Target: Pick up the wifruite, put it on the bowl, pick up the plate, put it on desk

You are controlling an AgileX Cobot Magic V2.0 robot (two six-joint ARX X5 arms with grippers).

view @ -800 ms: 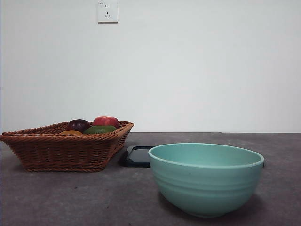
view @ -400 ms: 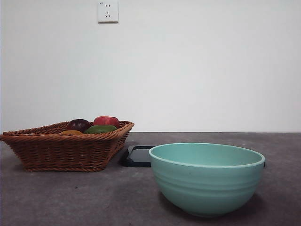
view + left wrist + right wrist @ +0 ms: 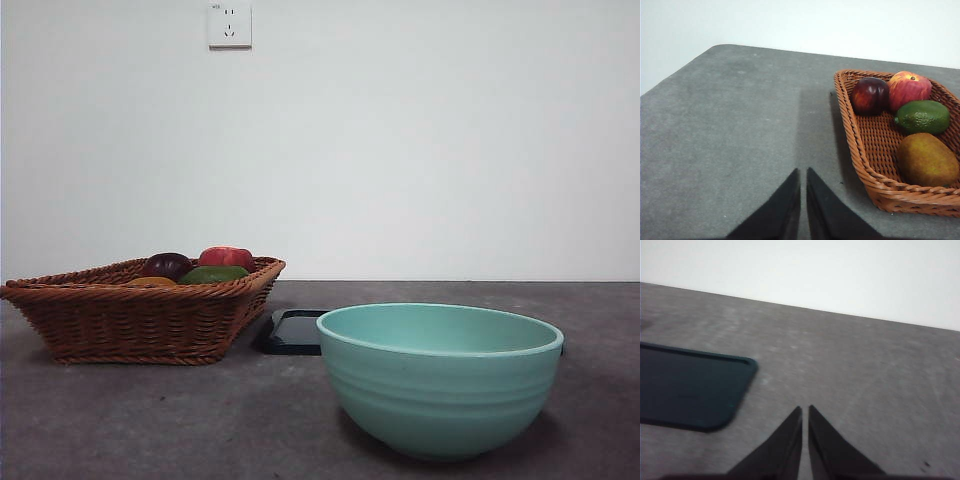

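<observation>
Only my right hand has moved since a second ago: both my left hand (image 3: pixel 803 197) and right hand (image 3: pixel 804 435) hover over the surface (image 3: pixel 200 420), jaws together and empty. My wifruite (image 3: pixel 927 159) lies in the basket (image 3: pixel 130 320), at nine o'clock from the bowl (image 3: pixel 440 385); the dark plate (image 3: pixel 292 332) sits between them.

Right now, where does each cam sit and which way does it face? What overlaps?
Front view: low at table height, level across the desk toward the wall; bowl nearest, basket and dark plate behind; no arm shows.
Left wrist view: above the desk, looking down and forward; left gripper shut, wifruite in the basket.
Right wrist view: same style; right gripper shut, dark plate beside it.
Shared: basket in front and left wrist; plate in front and right wrist.
</observation>
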